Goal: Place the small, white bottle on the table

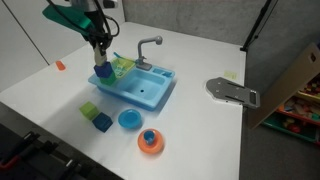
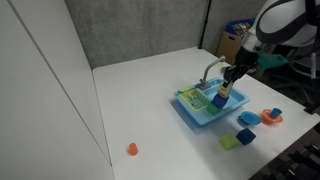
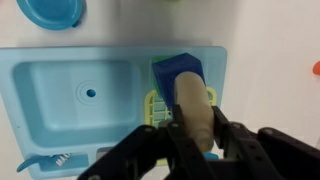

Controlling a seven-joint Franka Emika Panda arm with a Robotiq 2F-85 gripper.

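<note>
My gripper [image 3: 192, 135] is shut on the small cream-white bottle [image 3: 192, 105], which lies lengthwise between the fingers. A dark blue block shape [image 3: 180, 68] sits at the bottle's far end; I cannot tell whether it is a cap or a separate piece. The gripper hangs well above the green rack [image 3: 158, 105] at the side of the blue toy sink [image 3: 40, 100]. Both exterior views show the gripper [image 1: 101, 66] [image 2: 228, 92] high over the sink's end [image 1: 172, 80] [image 2: 190, 112]. The white table [image 1: 200, 130] [image 2: 150, 110] [image 3: 270, 60] lies all around the sink.
A grey toy faucet [image 1: 148, 48] [image 2: 210, 72] stands at the sink's back. In front of the sink are a green cube [image 1: 89, 109], a blue cube [image 1: 102, 122], a blue bowl [image 1: 130, 119] and an orange bowl [image 1: 150, 141]. A small orange object [image 1: 60, 65] and a grey metal plate [image 1: 230, 92] lie apart.
</note>
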